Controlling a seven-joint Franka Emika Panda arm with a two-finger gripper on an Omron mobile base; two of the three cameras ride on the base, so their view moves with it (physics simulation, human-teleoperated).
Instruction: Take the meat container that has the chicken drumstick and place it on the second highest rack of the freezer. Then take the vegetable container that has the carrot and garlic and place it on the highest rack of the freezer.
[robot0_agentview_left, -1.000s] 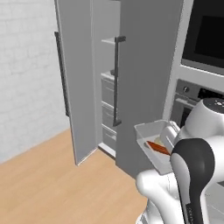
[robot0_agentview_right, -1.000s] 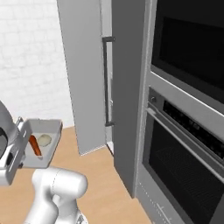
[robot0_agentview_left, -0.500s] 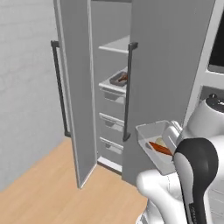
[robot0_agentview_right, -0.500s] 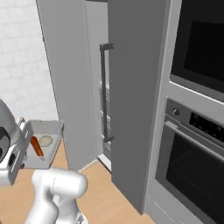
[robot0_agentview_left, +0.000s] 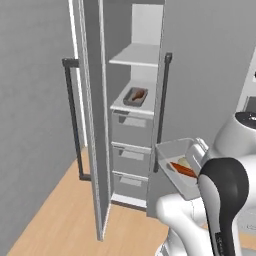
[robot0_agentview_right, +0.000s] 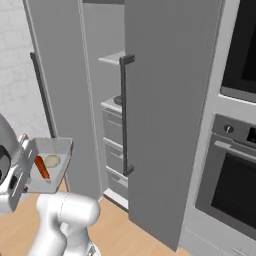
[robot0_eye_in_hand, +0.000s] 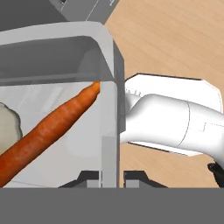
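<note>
My gripper (robot0_eye_in_hand: 110, 178) is shut on the side wall of the clear vegetable container (robot0_eye_in_hand: 109, 109), which I hold level in front of the open freezer (robot0_agentview_left: 135, 130). In it lie the orange carrot (robot0_eye_in_hand: 48, 127) and the pale garlic (robot0_eye_in_hand: 8, 127). From the base views the same vegetable container (robot0_agentview_left: 175, 155) (robot0_agentview_right: 55, 147) hangs beside the arm, with the carrot (robot0_agentview_left: 183, 170) (robot0_agentview_right: 41, 167) and garlic (robot0_agentview_right: 51, 160) inside. The meat container with the chicken drumstick (robot0_agentview_left: 137, 95) sits on the second highest rack (robot0_agentview_left: 120, 106). Above it, the highest rack (robot0_agentview_left: 135, 55) is bare.
The left freezer door stands open, the right one is shut; their dark bar handles (robot0_agentview_left: 72, 120) (robot0_agentview_left: 162, 110) flank the opening. Grey drawers (robot0_agentview_left: 130, 160) fill the freezer below the racks. A wall oven (robot0_agentview_right: 235, 185) stands to the right. Wooden floor (robot0_agentview_left: 55, 220) lies in front.
The whole picture has shifted: the base has driven toward the freezer, whose shelves now face me more squarely. The vegetable container stays in my grip.
</note>
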